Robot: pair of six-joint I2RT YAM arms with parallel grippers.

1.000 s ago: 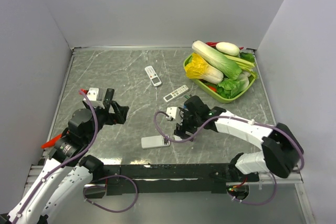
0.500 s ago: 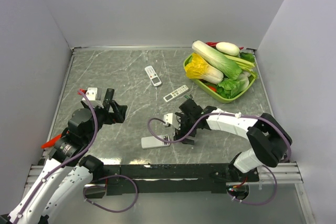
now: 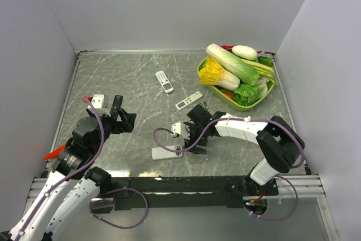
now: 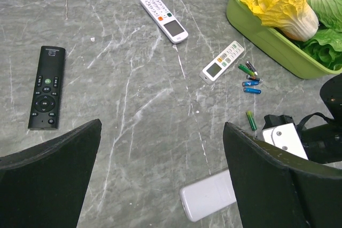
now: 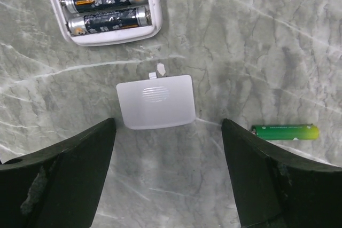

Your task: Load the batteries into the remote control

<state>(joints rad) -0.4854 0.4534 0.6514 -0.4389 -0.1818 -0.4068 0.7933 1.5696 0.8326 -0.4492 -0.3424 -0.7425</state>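
From above, you are looking at the right gripper (image 3: 197, 135) hovering low over the grey marble-patterned table (image 3: 130, 71), just beside the white rectangular remote control (image 3: 167, 152) lying face down. The left gripper (image 3: 123, 120) is hanging well apart to the left, carrying nothing. Through the left wrist camera, its jaws are standing wide open over bare table, and you are seeing a small cluster of thin blue, green and dark spare cells (image 4: 249, 77) lying near the lime-green plastic basket (image 4: 251, 28) of vegetables. Through the right wrist camera, the jaws are gaping wide with nothing between them above the loose white plastic battery cover (image 5: 156, 101). Two dark cylindrical batteries (image 5: 104, 12) are sitting side by side in the remote's open compartment, and one green cell (image 5: 285, 131) is lying loose to the right. The loading is looking done; the cover is probably waiting to be refitted.
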